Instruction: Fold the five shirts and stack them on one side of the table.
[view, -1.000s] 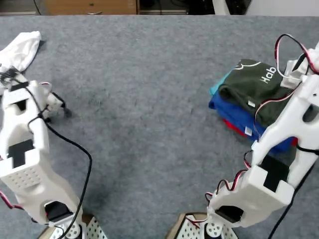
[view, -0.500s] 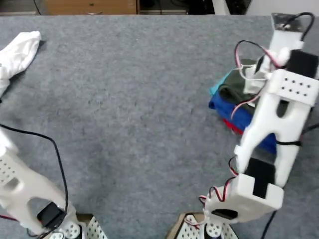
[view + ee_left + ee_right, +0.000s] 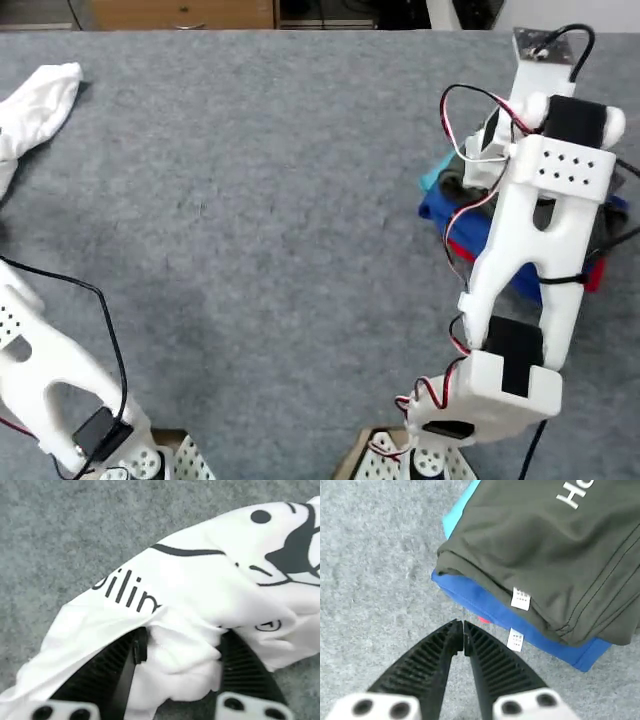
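Blocking the shirt stack (image 3: 438, 207) (red barely shows) is the right arm (image 3: 530, 250).

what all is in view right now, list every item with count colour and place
white shirt: one, white with black print, far left of table, bunched between the left tool's fingers
dark green shirt: one, folded, top of the stack at right
blue shirt: one, folded, under the dark green one
teal shirt: one, edge peeking from the stack
red shirt: one, sliver at the stack's bottom
table: one, grey
wooden cabinet: one, brown, beyond the far edge
left arm: one, white, near left corner
right arm: one, white, over the stack
left tool: one, black fingers, closing on the white shirt
right tool: one, black fingers, shut, beside the stack
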{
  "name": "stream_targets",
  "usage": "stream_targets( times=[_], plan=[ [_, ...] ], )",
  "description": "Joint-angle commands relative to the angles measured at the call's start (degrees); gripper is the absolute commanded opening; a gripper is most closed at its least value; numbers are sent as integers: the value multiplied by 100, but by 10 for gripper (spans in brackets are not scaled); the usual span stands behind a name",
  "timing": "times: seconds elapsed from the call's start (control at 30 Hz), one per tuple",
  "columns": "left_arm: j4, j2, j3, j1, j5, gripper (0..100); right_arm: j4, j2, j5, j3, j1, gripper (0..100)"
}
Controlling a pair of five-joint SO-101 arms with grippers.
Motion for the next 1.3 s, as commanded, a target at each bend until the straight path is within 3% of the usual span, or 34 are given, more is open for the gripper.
stream_targets(
  times=[0.0,0.07,0.27,0.47,0.7,0.97,1.1,1.27],
  plan=[
    [624,101,-721,0,-44,77,105,-338,-62,154,-75,5],
    [1108,101,-1134,97,-35,10,105,-338,-62,277,-57,5],
    [3393,13,-2303,607,-79,19,114,-347,-62,576,-92,5],
    [3499,-1385,-1319,721,-18,18,123,-347,-18,646,-92,5],
    [3499,-4673,2057,1424,-44,18,123,-347,-18,655,-382,7],
    [3270,-8875,6699,3982,-79,18,123,-716,-26,646,-752,20],
    [2884,-10466,8440,5090,-123,19,123,-884,-53,664,-831,133],
    [2708,-11916,10180,5442,-993,21,132,-989,-35,963,-892,281]
  ],
)
